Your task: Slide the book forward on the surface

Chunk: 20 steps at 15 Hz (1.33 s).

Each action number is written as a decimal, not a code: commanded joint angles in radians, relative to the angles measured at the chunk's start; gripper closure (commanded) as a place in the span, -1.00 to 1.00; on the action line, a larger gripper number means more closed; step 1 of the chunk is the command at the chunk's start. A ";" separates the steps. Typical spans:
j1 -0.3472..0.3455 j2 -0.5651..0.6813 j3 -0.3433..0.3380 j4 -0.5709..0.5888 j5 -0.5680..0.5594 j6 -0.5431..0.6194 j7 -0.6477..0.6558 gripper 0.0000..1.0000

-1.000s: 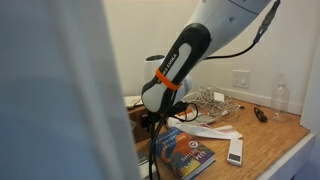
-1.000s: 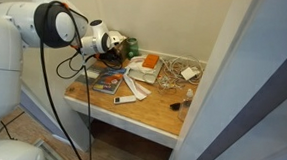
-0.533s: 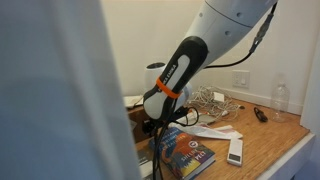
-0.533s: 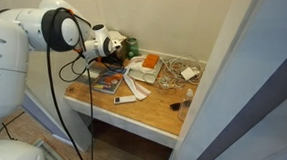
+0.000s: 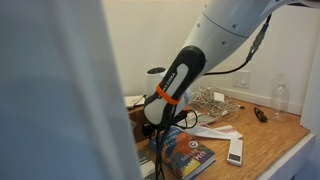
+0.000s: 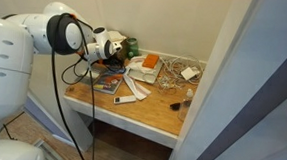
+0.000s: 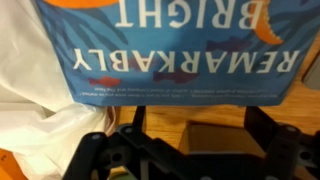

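- Step in hand: approach. The gripper (image 7: 200, 128) hangs low at the far edge of the book (image 7: 165, 45), lining up for a push; no push contact is evident.
- Claw: in the wrist view the jaws stand apart, with bare wood between them and nothing held.
- Book: lies flat on the table (image 5: 270, 140) at the end nearest the robot, blue cover up. In the wrist view its lettered edge runs across the frame just ahead of the fingertips. Whether they touch it cannot be told.
- Neighbours: a white remote (image 5: 235, 151) lies just beside the book in an exterior view. White paper (image 7: 30, 90) borders the book's left side in the wrist view. A tangle of cables (image 5: 208, 100) sits farther back on the table.
- Arm (image 5: 175, 80): reaches steeply down over the book's end of the table and hides the claw itself in that exterior view.
- Next move, as judged: bring the fingertips against the book's far edge, close to its middle, then drive level along the wood, toward the table's front edge.
- Risk, as judged: an off-centre push would turn the book instead of sliding it. The remote and loose paper may be carried along. Pressing down too hard could make the cover stick.
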<state>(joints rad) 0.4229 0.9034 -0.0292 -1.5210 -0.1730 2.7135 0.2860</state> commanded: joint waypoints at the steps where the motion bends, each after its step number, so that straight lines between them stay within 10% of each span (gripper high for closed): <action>1: -0.012 0.018 0.013 0.038 0.014 -0.050 -0.032 -1.00; 20: -0.045 -0.016 0.066 0.076 0.134 -0.496 0.095 -1.00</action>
<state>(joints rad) 0.3998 0.9062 0.0107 -1.4233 -0.0793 2.2447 0.3409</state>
